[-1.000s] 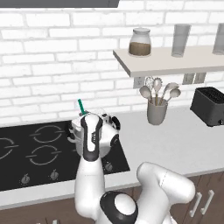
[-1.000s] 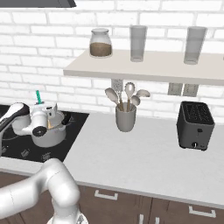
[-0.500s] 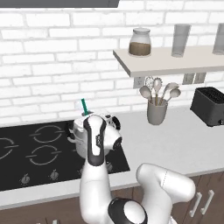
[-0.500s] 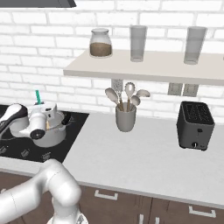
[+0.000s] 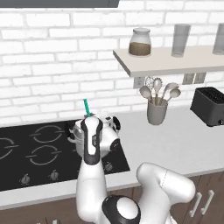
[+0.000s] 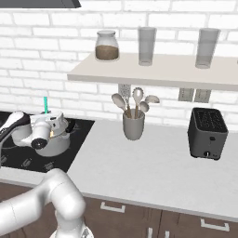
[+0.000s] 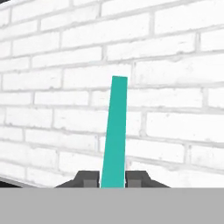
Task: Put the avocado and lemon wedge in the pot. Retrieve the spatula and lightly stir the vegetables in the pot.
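My gripper (image 7: 113, 178) is shut on the spatula (image 7: 115, 131). Its teal-green handle rises straight up between the two dark fingertips (image 7: 89, 178), against the white brick wall. From the base cameras the handle (image 5: 86, 107) (image 6: 45, 105) sticks up out of my hand, which hangs over the shiny steel pot (image 5: 77, 139) (image 6: 58, 142) on the right side of the black cooktop (image 5: 30, 148). The spatula's head is hidden below my hand. My arm and hand cover the pot's inside, so the avocado and lemon wedge are hidden.
A grey utensil cup (image 5: 157, 111) with metal spoons stands on the counter to the right of the cooktop. Farther right sits a black toaster (image 6: 207, 134). A wall shelf (image 6: 153, 74) with a jar and glasses hangs above.
My hand and the spatula have drifted slightly to the right over the pot. The grip is unchanged.
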